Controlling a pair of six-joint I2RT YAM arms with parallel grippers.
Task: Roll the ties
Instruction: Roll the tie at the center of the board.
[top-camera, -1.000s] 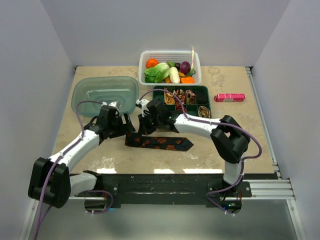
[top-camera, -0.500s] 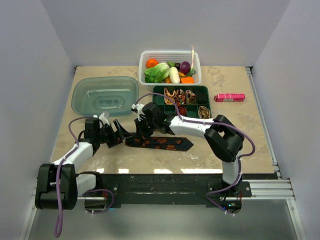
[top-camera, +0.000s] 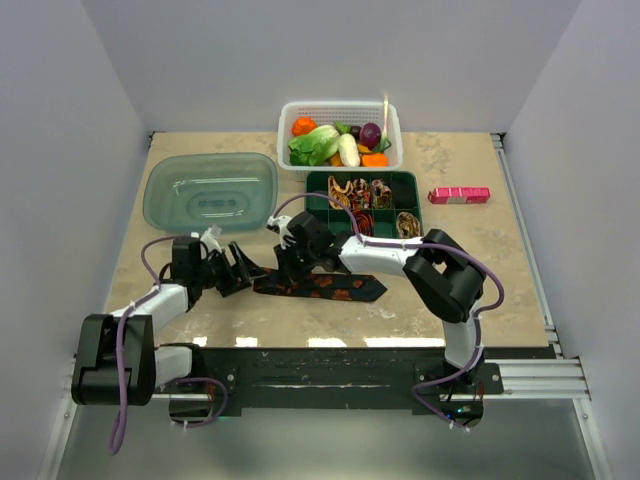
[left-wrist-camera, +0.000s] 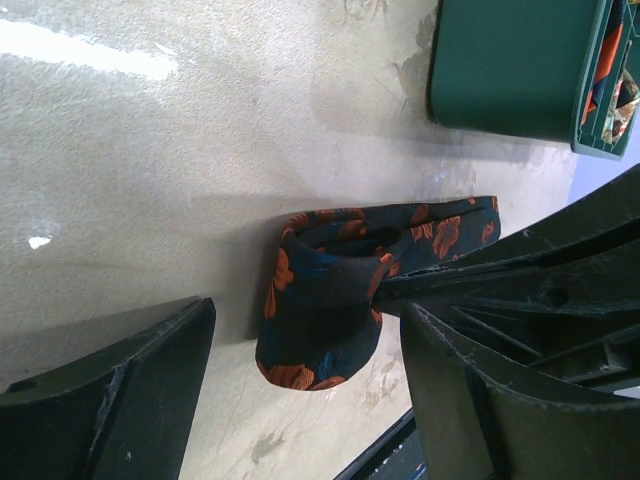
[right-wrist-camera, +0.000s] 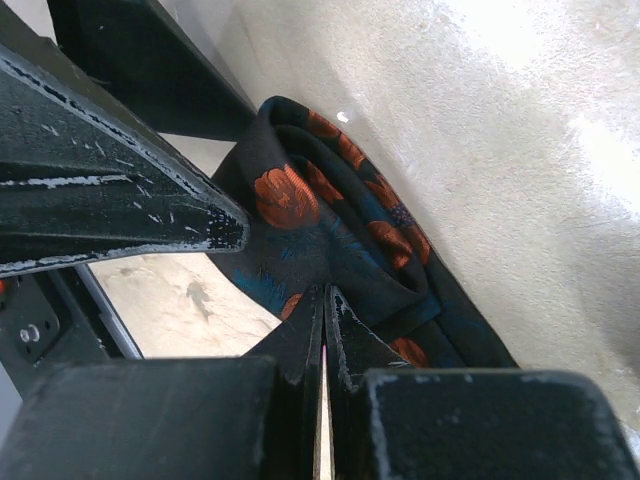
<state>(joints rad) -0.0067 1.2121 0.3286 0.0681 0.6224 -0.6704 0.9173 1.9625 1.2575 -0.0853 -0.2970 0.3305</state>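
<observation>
The black tie with orange-red spots (top-camera: 325, 286) lies across the table's middle, its left end curled into a loose roll (left-wrist-camera: 320, 300). My right gripper (top-camera: 289, 267) is shut on that rolled end (right-wrist-camera: 330, 225), its jaws pressed together on the fabric (right-wrist-camera: 325, 300). My left gripper (top-camera: 243, 272) is open just left of the roll, its fingers (left-wrist-camera: 110, 400) either side of it and not touching it (left-wrist-camera: 305, 325). Several small rolled ties (top-camera: 358, 190) sit in the green tray (top-camera: 421, 188).
A white basket (top-camera: 340, 108) of vegetables stands at the back. A clear teal container (top-camera: 210, 190) lies at the back left. A pink box (top-camera: 459, 195) lies at the right. The green tray's wall (left-wrist-camera: 510, 60) is just behind the roll.
My left arm has shifted slightly toward the near edge, its gripper now off the tie's end and open. My right gripper stays on the rolled end.
</observation>
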